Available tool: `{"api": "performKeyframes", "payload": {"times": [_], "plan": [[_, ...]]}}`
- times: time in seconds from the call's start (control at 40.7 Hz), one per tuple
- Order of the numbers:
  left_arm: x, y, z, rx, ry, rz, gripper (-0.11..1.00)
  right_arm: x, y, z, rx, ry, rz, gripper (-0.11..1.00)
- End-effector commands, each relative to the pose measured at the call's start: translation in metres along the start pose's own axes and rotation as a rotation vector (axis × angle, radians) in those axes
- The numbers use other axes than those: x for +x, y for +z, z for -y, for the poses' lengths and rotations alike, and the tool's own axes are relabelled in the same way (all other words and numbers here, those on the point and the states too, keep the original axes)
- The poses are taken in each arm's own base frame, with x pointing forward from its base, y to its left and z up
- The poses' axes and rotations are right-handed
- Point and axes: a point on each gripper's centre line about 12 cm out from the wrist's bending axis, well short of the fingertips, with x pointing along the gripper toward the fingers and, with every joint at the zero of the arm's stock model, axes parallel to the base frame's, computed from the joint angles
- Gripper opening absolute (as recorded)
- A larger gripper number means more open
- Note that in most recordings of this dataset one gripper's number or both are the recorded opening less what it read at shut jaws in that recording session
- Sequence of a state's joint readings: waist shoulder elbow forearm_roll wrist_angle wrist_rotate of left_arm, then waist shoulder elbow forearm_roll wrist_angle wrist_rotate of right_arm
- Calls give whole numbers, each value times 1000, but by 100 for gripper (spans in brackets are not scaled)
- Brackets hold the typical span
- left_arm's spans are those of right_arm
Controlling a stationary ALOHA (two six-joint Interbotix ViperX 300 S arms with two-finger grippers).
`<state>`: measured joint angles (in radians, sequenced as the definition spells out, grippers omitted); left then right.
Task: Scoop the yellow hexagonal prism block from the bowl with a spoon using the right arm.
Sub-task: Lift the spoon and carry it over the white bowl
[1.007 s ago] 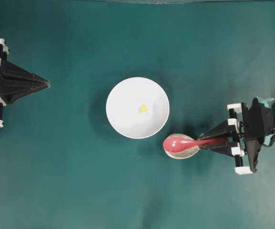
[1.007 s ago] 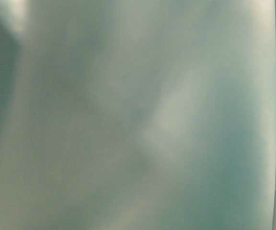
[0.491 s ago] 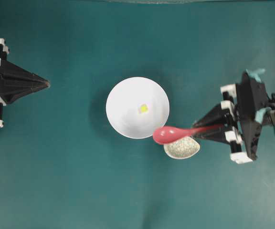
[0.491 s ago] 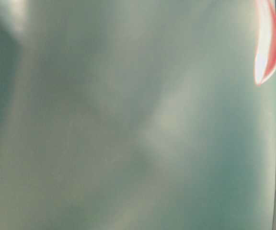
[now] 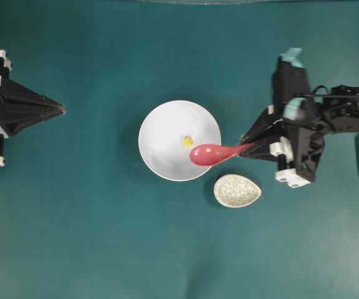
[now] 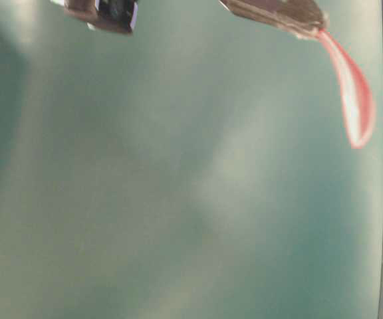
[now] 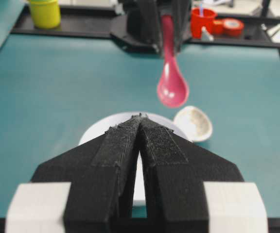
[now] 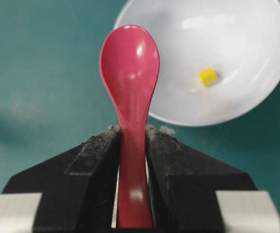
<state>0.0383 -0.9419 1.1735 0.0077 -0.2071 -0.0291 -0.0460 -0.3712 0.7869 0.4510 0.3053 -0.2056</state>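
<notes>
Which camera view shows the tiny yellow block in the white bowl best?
The right wrist view: the tiny yellow block lies sharp and unobstructed inside the large white round bowl. Overhead it is a small speck; the left wrist and table-level views hide it.

Even bright overhead light, soft shadows; the table-level view is badly blurred, the spoon (image 8: 129, 68) glossy with glare.

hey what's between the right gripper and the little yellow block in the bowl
Only the spoon it holds: in the overhead view the scoop reaches from the right gripper over the bowl rim, ending just beside the yellow block.
</notes>
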Motion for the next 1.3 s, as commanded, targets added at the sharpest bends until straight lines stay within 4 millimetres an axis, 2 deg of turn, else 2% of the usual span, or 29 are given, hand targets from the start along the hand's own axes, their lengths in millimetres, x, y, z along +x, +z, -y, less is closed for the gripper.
{"api": "performKeyframes", "payload": {"times": [0.0, 0.393, 0.712, 0.884, 1.105, 1.277], "plan": [[2, 8, 0, -2, 2, 22, 0, 1, 14, 1, 11, 2, -12, 24], [2, 3, -1, 12, 3, -20, 0, 11, 36, 19, 71, -1, -162, 24], [0, 3, -1, 26, 3, -29, 0, 25, 42, 27, 144, -37, -283, 24], [-1, -5, -1, 18, 5, -92, 0, 31, 47, 33, 184, -91, -302, 24], [-1, -3, -1, 21, 4, -83, 0, 40, 39, 39, 218, -139, -401, 24], [0, -1, -1, 23, 4, -67, 0, 46, 43, 38, 228, -138, -467, 24]]}}
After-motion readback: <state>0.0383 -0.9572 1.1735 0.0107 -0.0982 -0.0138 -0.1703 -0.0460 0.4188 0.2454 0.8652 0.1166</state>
